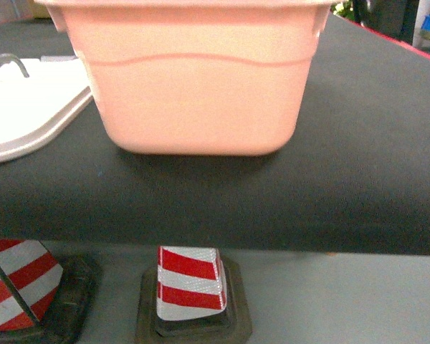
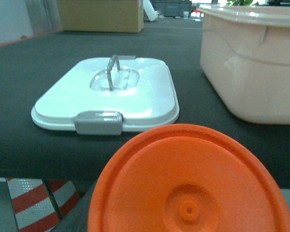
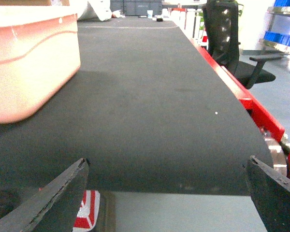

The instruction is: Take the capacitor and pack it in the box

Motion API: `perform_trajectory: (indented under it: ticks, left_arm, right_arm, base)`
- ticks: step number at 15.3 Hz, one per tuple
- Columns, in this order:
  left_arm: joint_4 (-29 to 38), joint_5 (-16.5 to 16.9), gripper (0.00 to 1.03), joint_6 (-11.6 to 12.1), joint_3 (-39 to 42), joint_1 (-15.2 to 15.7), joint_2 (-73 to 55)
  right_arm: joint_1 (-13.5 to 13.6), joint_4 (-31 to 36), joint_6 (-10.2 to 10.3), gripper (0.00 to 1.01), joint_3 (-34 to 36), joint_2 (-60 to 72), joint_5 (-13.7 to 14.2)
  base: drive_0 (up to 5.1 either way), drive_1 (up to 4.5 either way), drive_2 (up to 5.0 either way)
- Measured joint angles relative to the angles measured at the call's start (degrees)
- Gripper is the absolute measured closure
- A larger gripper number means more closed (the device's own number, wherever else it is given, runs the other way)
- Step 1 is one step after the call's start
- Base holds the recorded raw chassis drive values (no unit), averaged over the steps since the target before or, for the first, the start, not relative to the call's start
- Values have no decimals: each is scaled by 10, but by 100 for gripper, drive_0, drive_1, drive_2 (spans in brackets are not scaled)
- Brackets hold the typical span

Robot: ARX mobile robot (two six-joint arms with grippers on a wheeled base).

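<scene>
- The box (image 1: pixel 193 79) is pale salmon pink all over, with a slightly darker pink wavy line running across its side.
- The table (image 1: pixel 358 143) has a dark charcoal-black top, and a bright red edge (image 3: pixel 241 94) shows along its right side in the right wrist view.
- The lid (image 2: pixel 106 94) is glossy white with a grey latch (image 2: pixel 99 122) and a grey wire handle (image 2: pixel 113 71).
- The round orange disc (image 2: pixel 191 183) in the left wrist view is a plain, saturated orange.
- The traffic cone (image 1: pixel 190 283) carries red and white diagonal stripes above a black base; a second cone (image 1: pixel 18 290) shows the same stripes.
- The office chair (image 3: pixel 229 41) is black.
- The right gripper's fingers (image 3: pixel 48 198) are matt black.
- The cardboard box (image 2: pixel 101 15) is tan brown.
</scene>
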State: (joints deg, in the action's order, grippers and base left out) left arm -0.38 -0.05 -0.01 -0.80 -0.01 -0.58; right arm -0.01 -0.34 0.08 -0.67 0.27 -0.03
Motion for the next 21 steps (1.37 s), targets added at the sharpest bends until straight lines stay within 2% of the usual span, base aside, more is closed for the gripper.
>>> perform_trajectory:
  ticks: [18, 19, 20, 21]
  left_arm:
    - [0, 0, 59, 0, 0, 0, 0]
    - [-3, 0, 59, 2, 0, 0, -1]
    - [1, -17, 59, 20, -6, -10, -42]
    - [80, -41, 59, 24, -18, -26, -142]
  right_arm:
    - [0, 0, 1, 3, 0, 0, 0]
    - [0, 0, 1, 3, 0, 0, 0]
    - [0, 0, 1, 3, 0, 0, 0]
    - [0, 0, 1, 3, 0, 0, 0]
  base:
    - [0, 0, 0]
    - [0, 0, 0]
    - [0, 0, 0]
    - [0, 0, 0]
